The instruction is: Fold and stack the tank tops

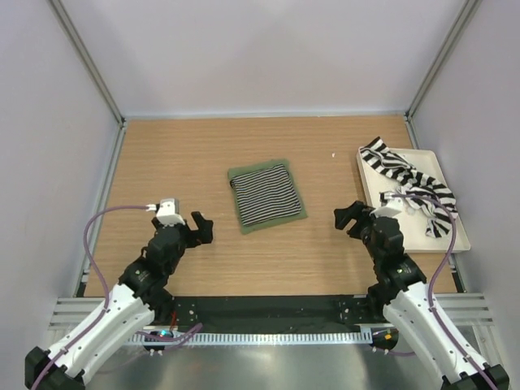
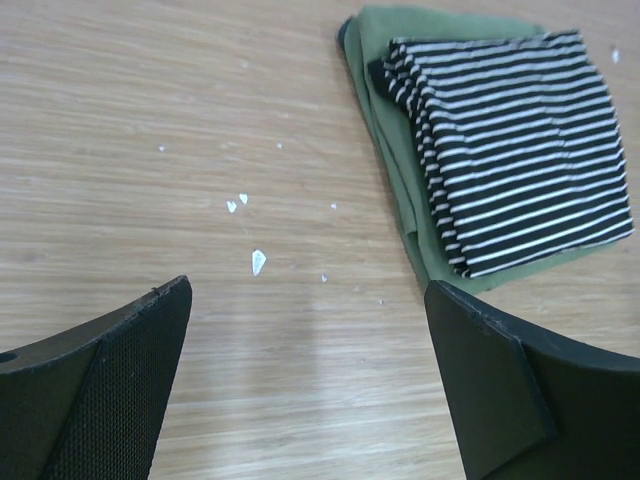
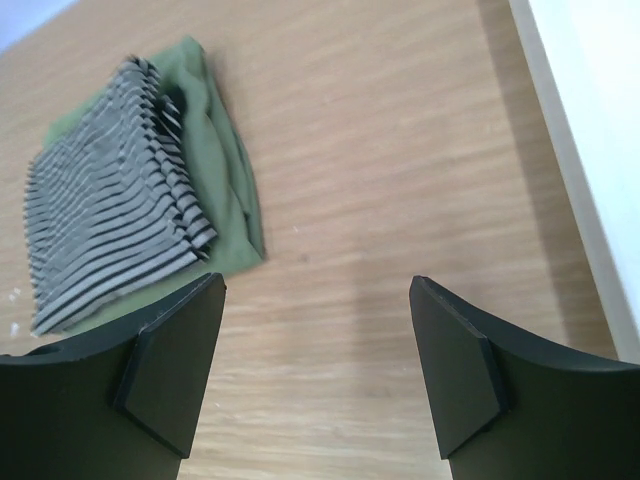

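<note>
The table [image 1: 179,162] is light brown wood with thin lines in it. A few tiny white specks [image 2: 258,262] lie on the wood near the left arm. Pale grey walls [image 1: 260,49] stand on three sides. Grey metal bars [image 1: 85,57] run up in the far corners. A black strip [image 1: 268,309] runs along the near edge, between the two arms. A purple wire [image 1: 106,219] loops from each arm.

In the middle of the table sits a neat pile. The olive green top [image 1: 273,225] is folded flat at the bottom. The thin-striped top [image 1: 264,195] is folded and lies on it, with green showing around its edges.

On the right is a cream tray [image 1: 414,238]. The wide-striped top [image 1: 410,183] lies on it in a messy heap, not folded.

The left gripper [image 1: 203,230] is near the pile, on its left, not touching it. Its jaws are spread wide and hold nothing. The right gripper [image 1: 351,221] is between the pile and the tray. Its jaws are wide too, with only bare wood between them.

A small white block [image 1: 166,210] sits on the left wrist. Any words on it are too small to read.
</note>
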You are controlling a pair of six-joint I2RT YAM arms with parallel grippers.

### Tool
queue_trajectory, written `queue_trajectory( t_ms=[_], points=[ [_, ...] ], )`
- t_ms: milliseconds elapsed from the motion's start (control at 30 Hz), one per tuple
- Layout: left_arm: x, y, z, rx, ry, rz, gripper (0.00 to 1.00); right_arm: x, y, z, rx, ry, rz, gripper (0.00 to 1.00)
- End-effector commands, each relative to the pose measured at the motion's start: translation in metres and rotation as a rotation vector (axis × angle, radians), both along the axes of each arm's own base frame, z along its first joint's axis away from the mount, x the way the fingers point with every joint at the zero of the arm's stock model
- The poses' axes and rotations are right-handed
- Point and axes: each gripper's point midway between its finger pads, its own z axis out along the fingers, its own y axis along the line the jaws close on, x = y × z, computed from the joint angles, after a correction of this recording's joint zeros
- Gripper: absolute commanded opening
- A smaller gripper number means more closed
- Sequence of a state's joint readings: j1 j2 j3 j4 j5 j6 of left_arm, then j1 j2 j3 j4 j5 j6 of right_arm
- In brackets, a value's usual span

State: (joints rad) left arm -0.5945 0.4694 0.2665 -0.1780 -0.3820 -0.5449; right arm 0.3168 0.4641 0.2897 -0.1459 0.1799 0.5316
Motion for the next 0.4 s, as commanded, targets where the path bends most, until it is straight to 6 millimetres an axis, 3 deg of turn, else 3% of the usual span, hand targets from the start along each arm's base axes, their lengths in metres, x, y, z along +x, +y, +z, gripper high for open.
queue_trajectory(
  t_ms=[0,367],
  points=[
    [0.005,0.013,0.020,-0.023,-0.092,0.071,1.00,-0.002,0.003,-0.008,0.061,-0.014,-0.005,0.81],
    [0.000,0.015,0.024,-0.073,-0.129,0.073,1.00,-0.002,-0.001,-0.016,0.071,0.009,-0.045,0.81]
  ],
)
